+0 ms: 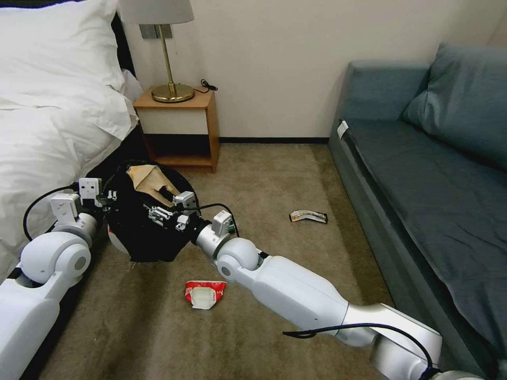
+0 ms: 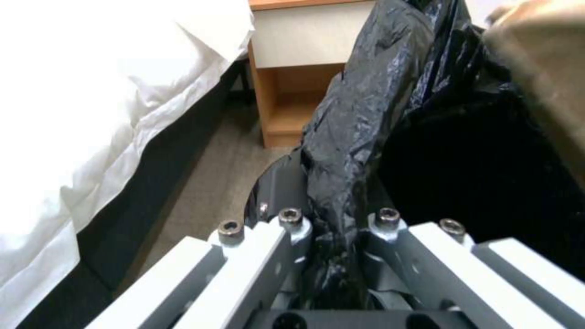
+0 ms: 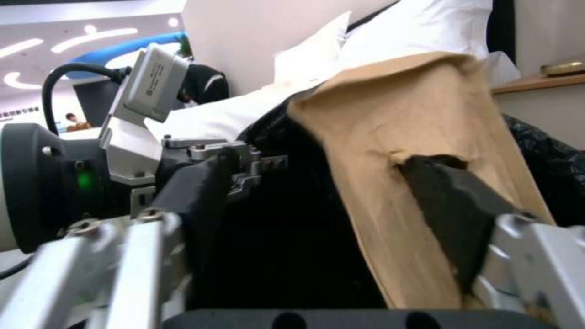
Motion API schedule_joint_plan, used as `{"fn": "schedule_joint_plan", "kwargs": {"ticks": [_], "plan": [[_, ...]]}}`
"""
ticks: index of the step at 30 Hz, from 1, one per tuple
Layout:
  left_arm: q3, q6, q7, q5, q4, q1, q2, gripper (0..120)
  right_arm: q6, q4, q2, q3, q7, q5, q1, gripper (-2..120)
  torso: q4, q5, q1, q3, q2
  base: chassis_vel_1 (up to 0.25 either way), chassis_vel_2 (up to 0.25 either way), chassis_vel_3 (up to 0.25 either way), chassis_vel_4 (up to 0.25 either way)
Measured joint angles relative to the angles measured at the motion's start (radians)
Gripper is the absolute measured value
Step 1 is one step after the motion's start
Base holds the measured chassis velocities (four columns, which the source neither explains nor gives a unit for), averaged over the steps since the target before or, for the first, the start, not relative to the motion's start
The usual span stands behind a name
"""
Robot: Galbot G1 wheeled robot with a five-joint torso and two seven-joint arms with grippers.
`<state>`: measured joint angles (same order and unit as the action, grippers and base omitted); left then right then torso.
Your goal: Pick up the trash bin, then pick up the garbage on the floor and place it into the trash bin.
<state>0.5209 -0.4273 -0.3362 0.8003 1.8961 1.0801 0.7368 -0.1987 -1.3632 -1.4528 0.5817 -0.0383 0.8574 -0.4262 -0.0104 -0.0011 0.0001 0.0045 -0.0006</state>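
Beige-brown carpet floor (image 1: pixel 274 179) carries the litter. Left claw (image 2: pixel 332 256) is clamped on the bag-draped rim of the small white black-lined trash bin (image 1: pixel 142 232), held off the carpet. Right claw (image 3: pixel 341 256), apart over the bin's mouth, touches crumpled brown paper (image 3: pixel 390 151); the paper could snag on a finger and miss. A crushed red-and-white packet (image 1: pixel 203 293) lies below that claw.

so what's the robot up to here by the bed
It's clearing litter off the carpet. The left gripper is clamped on the bag-lined rim of the trash bin, holding it beside the bed. The right gripper is at the bin's mouth with the brown paper against its fingers. A red-and-white packet and a flat wrapper lie on the floor.
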Motion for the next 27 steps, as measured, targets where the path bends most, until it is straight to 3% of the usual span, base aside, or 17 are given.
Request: {"fn": "schedule_joint_plan", "kwargs": {"ticks": [7,27], "plan": [[0.010,0.011,0.003,0.000,-0.001,0.006,0.000,4,0.010,0.007,0.001,0.002,-0.012,-0.005,-0.009,98,0.0000,0.0000,0.000,0.000,0.000,0.000,0.000,0.000,0.000],[0.011,0.033,0.005,-0.001,0.007,0.023,0.016,4,0.050,-0.051,0.025,0.027,0.004,0.058,0.060,100,0.0001,0.0001,0.000,0.000,0.000,0.000,0.000,0.000,0.000]]}}
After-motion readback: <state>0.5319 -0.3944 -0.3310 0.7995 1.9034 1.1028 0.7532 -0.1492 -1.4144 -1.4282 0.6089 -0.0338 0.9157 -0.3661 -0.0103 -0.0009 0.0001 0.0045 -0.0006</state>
